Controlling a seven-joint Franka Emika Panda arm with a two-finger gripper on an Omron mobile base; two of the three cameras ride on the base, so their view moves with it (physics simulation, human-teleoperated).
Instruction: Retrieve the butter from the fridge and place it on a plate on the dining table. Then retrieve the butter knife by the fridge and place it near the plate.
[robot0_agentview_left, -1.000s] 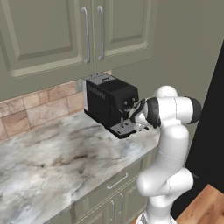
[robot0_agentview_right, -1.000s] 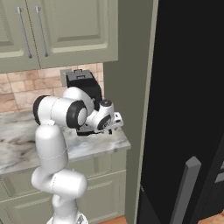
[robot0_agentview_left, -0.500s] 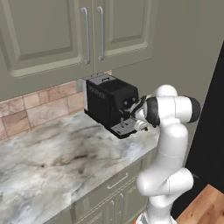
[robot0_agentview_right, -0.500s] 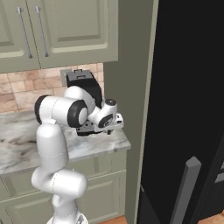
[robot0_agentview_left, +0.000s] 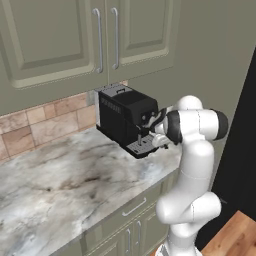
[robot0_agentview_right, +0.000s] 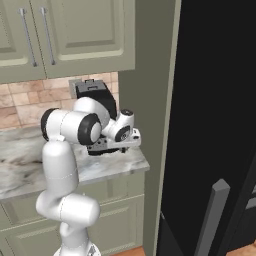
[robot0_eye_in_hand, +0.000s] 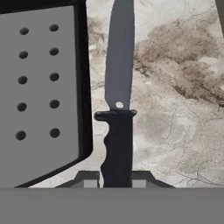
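Jaws: my gripper (robot0_eye_in_hand: 117, 180) is pinched onto the dark handle of the butter knife (robot0_eye_in_hand: 117, 105), one fingertip (robot0_eye_in_hand: 89, 180) on each narrow edge of the grip.

Knife, position: it runs straight out from between my jaws, handle nearest me, guard just beyond the pads, grey blade pointing away over the marble counter (robot0_eye_in_hand: 175, 87). I cannot tell whether it rests on the counter or is lifted clear.

Beside the jaws: the perforated drip tray of the coffee machine (robot0_eye_in_hand: 41, 87) lies just to one side of the blade, close but apart from it.

Wider setting: in the base views my hand sits low at the front of the coffee machine (robot0_agentview_left: 125, 117), at the counter's end next to the black fridge (robot0_agentview_right: 215, 125).

Handling, judged: light, stiff and slim; nothing fragile. The handle is narrow, so it could pivot or slide between my pads if I swing fast.

Hold point, judged: the handle behind the guard is the right place; the blade is thin and slicker. My hold sits at the handle's rear, so the blade end may droop.

Caution, judged: lift straight up first, keeping the tip off the drip tray edge.
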